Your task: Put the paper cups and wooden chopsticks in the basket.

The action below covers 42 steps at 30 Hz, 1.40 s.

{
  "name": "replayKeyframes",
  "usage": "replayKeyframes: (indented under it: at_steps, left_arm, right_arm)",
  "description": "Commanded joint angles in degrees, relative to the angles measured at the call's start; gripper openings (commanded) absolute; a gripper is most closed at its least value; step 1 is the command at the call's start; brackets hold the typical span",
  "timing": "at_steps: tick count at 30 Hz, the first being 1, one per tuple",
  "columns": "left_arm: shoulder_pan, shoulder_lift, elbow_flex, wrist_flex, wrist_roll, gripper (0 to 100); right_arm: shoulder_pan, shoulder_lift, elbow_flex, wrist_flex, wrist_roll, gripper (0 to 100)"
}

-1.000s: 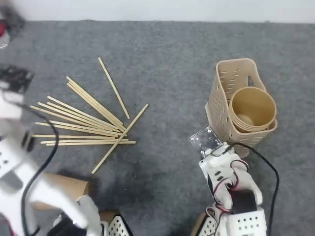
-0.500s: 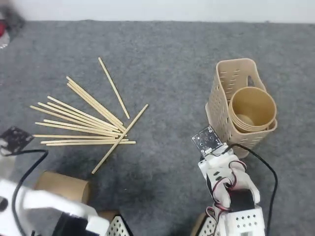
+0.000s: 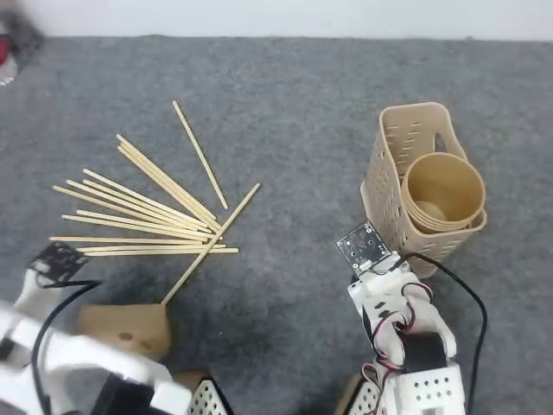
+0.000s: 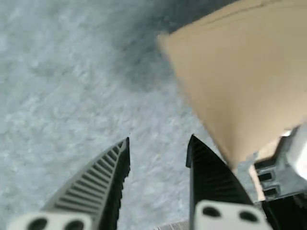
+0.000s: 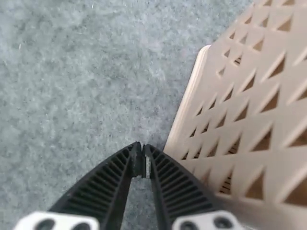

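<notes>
White plastic arms [image 3: 390, 298] — black ribbed fingers [image 5: 105, 188], black and red cables [image 3: 481, 322].

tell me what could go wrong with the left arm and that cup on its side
1. The cup lies beside the open left gripper, not between its jaws; closing now may miss or roll it.
2. One chopstick ends right by the cup; a shove could scatter the others.
3. The shut right gripper sits close to the basket and could knock it.

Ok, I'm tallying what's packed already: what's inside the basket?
Nested paper cups sit in the basket, the top one's inside bare. No wooden chopsticks stick out of it; they lie on the mat. The cups hide the basket floor beneath them.
</notes>
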Motion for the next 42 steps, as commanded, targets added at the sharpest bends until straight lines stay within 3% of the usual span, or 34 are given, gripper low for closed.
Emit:
replayKeyframes:
  at_steps: [1, 8, 18, 23, 28, 32, 37, 42]
  left_arm:
    - [6.42, -0.62, -0.75, 8.97, 1.05, 19]
    - [18.11, -0.62, -4.26, 16.44, 5.98, 7]
    - [32.35, -0.62, -19.30, 17.85, 26.99, 12]
    - [45.36, -0.70, -22.99, 18.02, 40.88, 16]
    - [61.89, -0.70, -20.35, 18.11, 51.60, 17]
    - [70.68, -0.70, -18.15, 18.64, 57.32, 17]
    - [73.32, -2.11, -17.71, 21.63, 58.20, 17]
    - [73.32, -12.48, -18.15, 21.63, 58.02, 17]
  right_arm:
    - [0.66, -0.75, -0.26, -1.01, -0.26, 0.7]
    - [0.57, -0.75, 1.14, -1.80, -0.26, 0.7]
    - [0.57, -0.75, 1.14, -1.89, -0.26, 0.7]
    - [0.57, -0.75, 1.14, -1.89, -0.26, 0.7]
    - [0.57, -0.75, 1.14, -1.89, -0.26, 0.7]
    - [0.57, -0.75, 1.14, -1.89, -0.26, 0.7]
    - [0.57, -0.75, 1.14, -1.89, -0.26, 0.7]
    - [0.66, -0.75, 1.23, -3.03, -0.26, 0.7]
